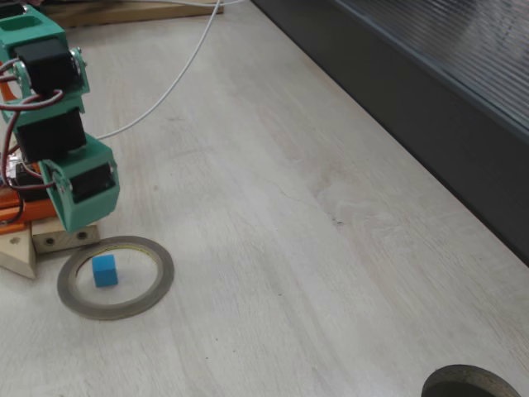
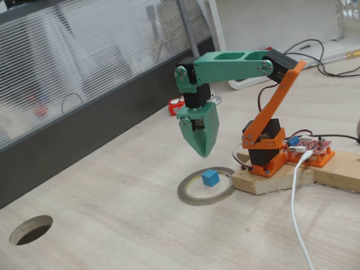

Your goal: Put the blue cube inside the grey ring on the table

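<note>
The blue cube (image 1: 104, 270) (image 2: 210, 177) sits on the table (image 1: 314, 248) (image 2: 130, 230) inside the grey ring (image 1: 153, 291) (image 2: 188, 195), toward the side nearest the arm's base, and does not touch the rim. My green gripper (image 2: 202, 151) hangs pointing down just above the ring's far edge, a short way clear of the cube. Its fingers are pressed together into a wedge with nothing between them. In a fixed view its lower body (image 1: 81, 186) stands over the ring's back edge.
The arm's orange base is mounted on a wooden block (image 2: 269, 178) (image 1: 21, 248) right beside the ring. A dark grey ribbed panel (image 1: 430, 91) (image 2: 78, 84) borders the table. A round hole (image 1: 471, 383) (image 2: 31, 229) is cut into the tabletop. White cables (image 1: 178, 74) (image 2: 297, 223) trail across the surface.
</note>
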Robot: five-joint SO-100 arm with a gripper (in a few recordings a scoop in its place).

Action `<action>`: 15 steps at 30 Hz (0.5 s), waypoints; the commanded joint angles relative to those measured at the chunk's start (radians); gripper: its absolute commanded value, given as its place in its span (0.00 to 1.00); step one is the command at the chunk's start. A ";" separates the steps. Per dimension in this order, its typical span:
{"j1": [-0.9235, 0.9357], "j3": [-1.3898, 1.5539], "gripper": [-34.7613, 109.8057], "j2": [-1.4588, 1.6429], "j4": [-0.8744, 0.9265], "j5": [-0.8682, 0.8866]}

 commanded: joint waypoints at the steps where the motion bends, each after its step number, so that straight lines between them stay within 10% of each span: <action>1: 0.005 -0.081 0.25 0.034 0.094 0.012; 15: 0.011 -0.078 0.25 0.021 0.213 0.009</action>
